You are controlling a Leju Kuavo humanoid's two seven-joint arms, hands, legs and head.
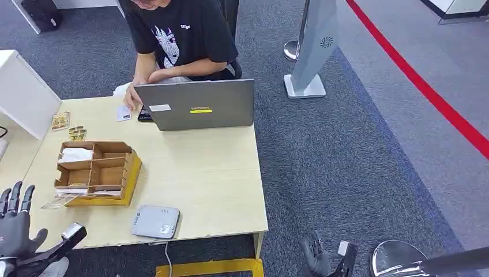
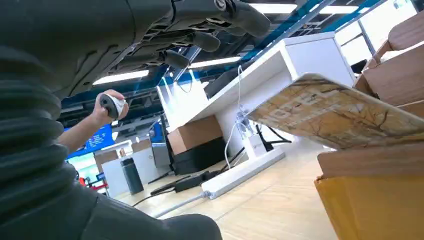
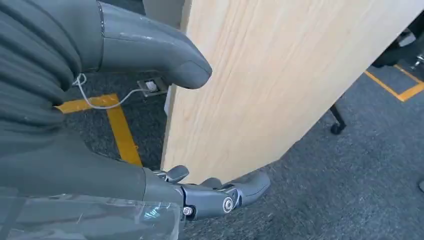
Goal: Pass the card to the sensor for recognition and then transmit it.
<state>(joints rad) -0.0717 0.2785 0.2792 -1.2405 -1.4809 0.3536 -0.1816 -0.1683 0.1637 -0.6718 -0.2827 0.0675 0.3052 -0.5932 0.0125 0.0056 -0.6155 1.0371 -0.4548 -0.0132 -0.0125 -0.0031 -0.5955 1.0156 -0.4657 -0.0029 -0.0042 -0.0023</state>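
Observation:
A patterned card (image 1: pixel 59 200) lies at the front left corner of the wooden organiser (image 1: pixel 109 167), sticking out over its yellow base. In the left wrist view the card (image 2: pixel 340 112) juts out just ahead of my fingers (image 2: pixel 200 40). My left hand (image 1: pixel 14 222) hovers at the table's front left corner, near the card, fingers spread and holding nothing. The grey sensor box (image 1: pixel 155 221) sits near the front edge, right of the organiser. My right hand (image 1: pixel 322 258) hangs below the table's right front corner, its fingers (image 3: pixel 225 195) apart and empty beside the table's wooden side (image 3: pixel 280 75).
A person sits behind a grey laptop (image 1: pixel 199 105) at the far edge, one hand by a white card (image 1: pixel 123 113). Small cards (image 1: pixel 60 121) lie at the far left. A white box (image 1: pixel 23 92) stands left. In the left wrist view a person's hand (image 2: pixel 111 106) holds a small device.

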